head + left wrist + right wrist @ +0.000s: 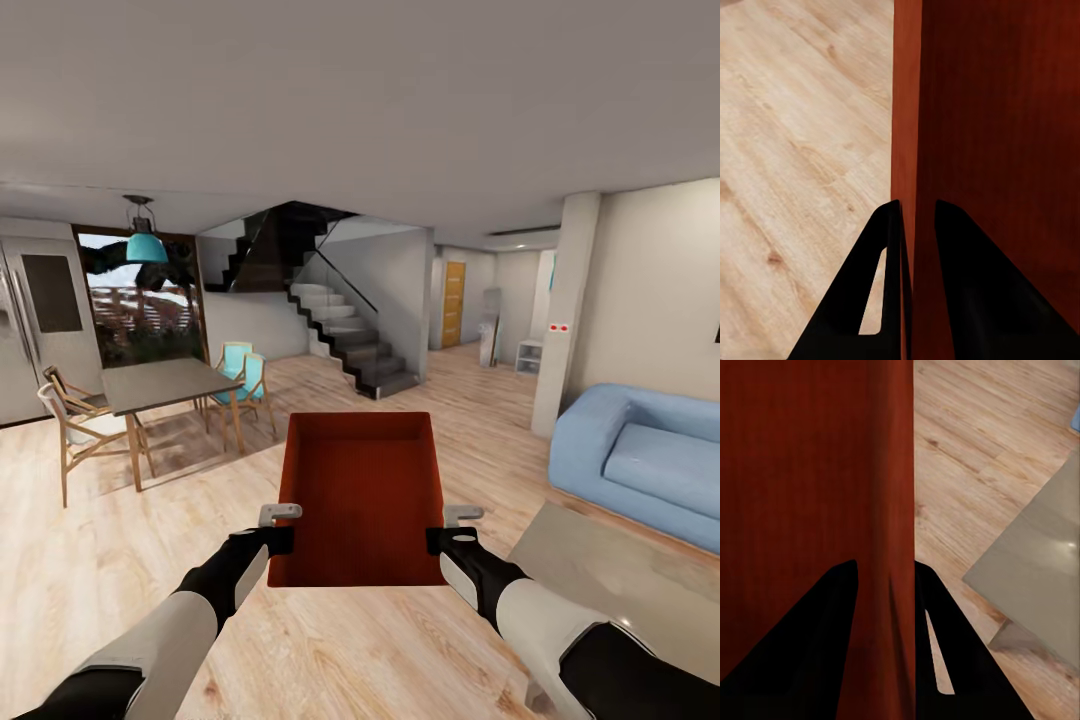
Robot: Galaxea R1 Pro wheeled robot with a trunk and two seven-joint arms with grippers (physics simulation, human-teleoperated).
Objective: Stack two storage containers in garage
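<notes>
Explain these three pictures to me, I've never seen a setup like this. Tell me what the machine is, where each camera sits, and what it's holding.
This is a simulated wheeled robot with two arms, steered by a person. The big picture comes from a camera on its head, looking down over both arms. It stands on a light wood floor in a living room, with a blue sofa to its right, a dining table with chairs to its left, and stairs ahead.

Between the arms it carries an orange-red open-top bin. The left gripper pinches the bin's left wall and the right gripper pinches its right wall.

The two smaller pictures come from cameras near each gripper, looking along the black fingers, which straddle the thin wall on each side. The right one also shows a grey coffee table.
</notes>
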